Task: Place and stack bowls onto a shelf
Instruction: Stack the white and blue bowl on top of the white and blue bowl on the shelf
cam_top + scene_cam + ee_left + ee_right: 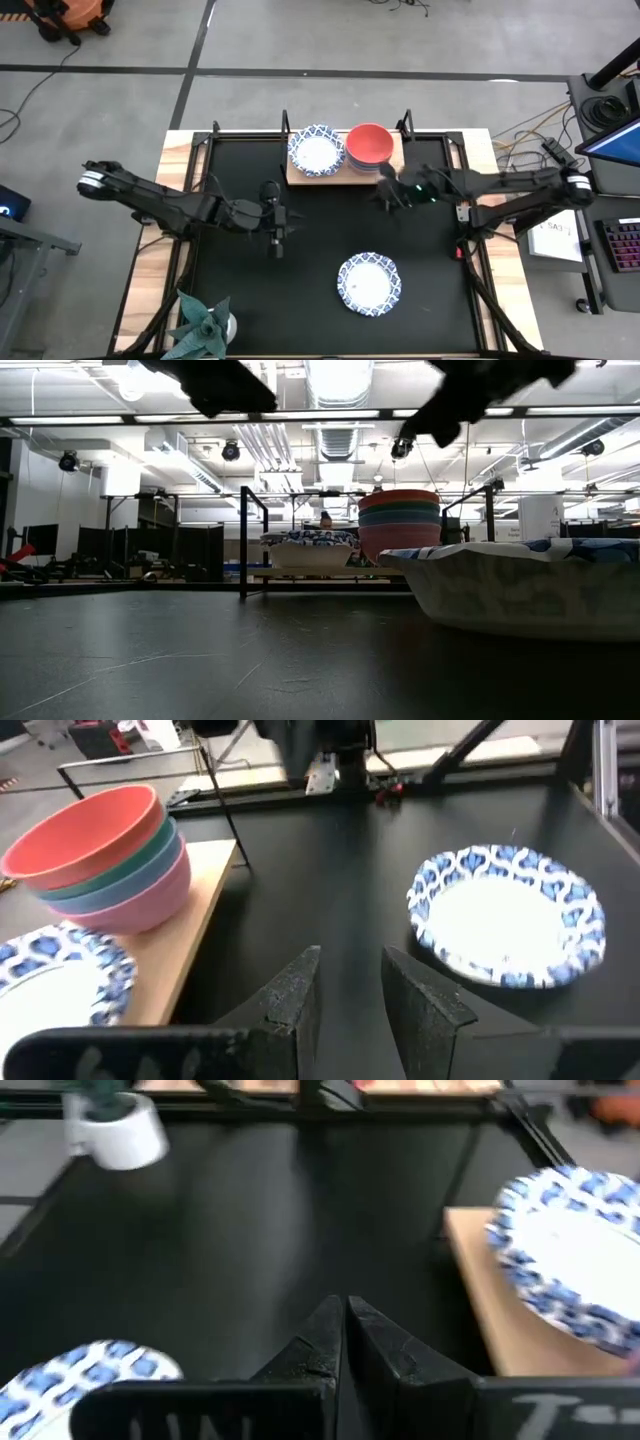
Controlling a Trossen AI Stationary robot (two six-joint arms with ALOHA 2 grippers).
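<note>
High view showed my left tool (276, 243) part-spread and empty over the black counter (240, 290), right tool (385, 193) pressed together. I judged the white blue-rimmed bowl (368, 283) needed a rim pinch before the wooden shelf (300, 176).

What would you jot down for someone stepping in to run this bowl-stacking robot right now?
Left gripper: open, empty, over mid-table.
Right gripper: shut, empty, just in front of the shelf.
On the shelf: a stack of coloured bowls, red on top, then green, blue, pink; beside it the blue-patterned white bowls, count unclear.
Left to do: one patterned bowl sits on the black table; move it onto the patterned ones.
</note>
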